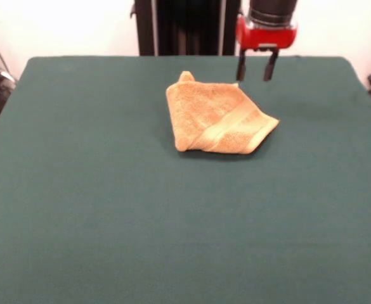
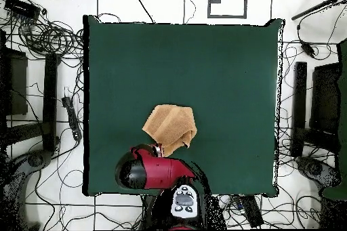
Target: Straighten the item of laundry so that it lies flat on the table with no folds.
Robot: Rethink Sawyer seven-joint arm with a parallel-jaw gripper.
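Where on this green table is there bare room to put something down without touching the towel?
The dark green felt-covered table is bare along its whole near stretch in the front view, and on either side of the folded orange-tan terry towel. It is crowded only at the towel's far edge, where the red and black tool hangs open just beyond it.

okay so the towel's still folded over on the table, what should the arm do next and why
Probably lower the open end effector onto the towel's nearest folded corner to grip it. The towel lies doubled over, its border band running diagonally, and the end effector hangs empty above its far edge.
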